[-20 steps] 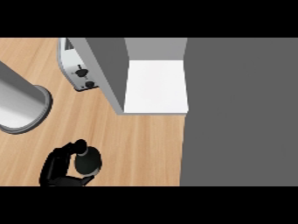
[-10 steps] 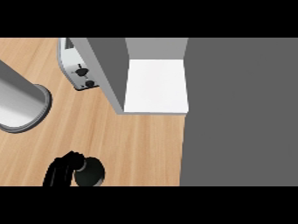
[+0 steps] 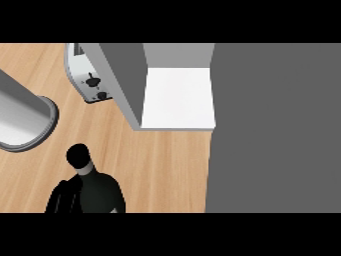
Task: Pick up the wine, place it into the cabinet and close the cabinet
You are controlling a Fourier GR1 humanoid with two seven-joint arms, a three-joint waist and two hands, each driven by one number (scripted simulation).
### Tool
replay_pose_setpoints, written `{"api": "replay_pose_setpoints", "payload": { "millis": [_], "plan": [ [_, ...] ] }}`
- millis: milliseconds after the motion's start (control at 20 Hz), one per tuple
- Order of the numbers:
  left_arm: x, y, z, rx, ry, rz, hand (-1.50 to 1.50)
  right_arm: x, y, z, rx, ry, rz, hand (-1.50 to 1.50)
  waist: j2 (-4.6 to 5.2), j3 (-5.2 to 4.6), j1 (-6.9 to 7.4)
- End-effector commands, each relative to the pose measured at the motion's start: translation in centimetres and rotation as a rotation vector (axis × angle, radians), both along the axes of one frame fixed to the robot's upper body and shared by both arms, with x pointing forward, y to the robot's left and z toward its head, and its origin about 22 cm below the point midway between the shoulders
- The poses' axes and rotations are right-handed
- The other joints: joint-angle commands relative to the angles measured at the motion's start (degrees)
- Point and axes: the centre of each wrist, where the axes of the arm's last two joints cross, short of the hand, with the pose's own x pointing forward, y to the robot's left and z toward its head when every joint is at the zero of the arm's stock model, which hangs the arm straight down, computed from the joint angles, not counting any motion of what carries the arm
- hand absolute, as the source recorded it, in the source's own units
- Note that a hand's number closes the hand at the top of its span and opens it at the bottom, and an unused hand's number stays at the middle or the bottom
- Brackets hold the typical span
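Wine bottle in hand, cabinet open, placement not yet made.

The wine [image 3: 86,182] stands at the lower left over the wooden surface [image 3: 165,160], neck pointing up-frame; a black hand [image 3: 62,197] curls against its left side, which hand I cannot tell. The cabinet [image 3: 179,97] shows its white shelf bare, door [image 3: 121,85] open. Judged remaining: carry, place inside, close. A toaster [image 3: 88,80] stands beside the cabinet.

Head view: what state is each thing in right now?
wine bottle: held at the counter's near edge, not yet in the cabinet.
left hand: curled round the wine bottle.
cabinet: open, the visible shelf bare.
toaster: standing on the counter, untouched.
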Motion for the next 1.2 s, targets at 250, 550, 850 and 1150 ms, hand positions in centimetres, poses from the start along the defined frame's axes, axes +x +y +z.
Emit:
{"api": "replay_pose_setpoints", "payload": {
  "millis": [250,550,850,1150],
  "plan": [
    [1.2,-3.3,8.4,-0.014,-0.049,0.004,1.50,1.6,1.1,-1.5,-0.004,0.006,0.005,-1.50,0.11,-0.05,-0.12],
    [5.0,-4.8,11.5,-0.039,-0.052,-0.002,1.50,0.4,-1.1,0.8,0.005,-0.002,0.002,-1.50,0.13,-0.07,-0.52],
    [9.0,-8.4,13.4,0.010,-0.057,0.012,1.50,-0.5,1.1,0.3,0.005,0.012,0.018,-1.50,0.14,-0.08,-0.71],
    [11.4,-11.8,12.8,0.076,-0.098,0.052,1.50,0.3,-0.8,-1.2,-0.014,0.005,0.016,-1.50,0.18,-0.07,-0.84]
  ]
}}
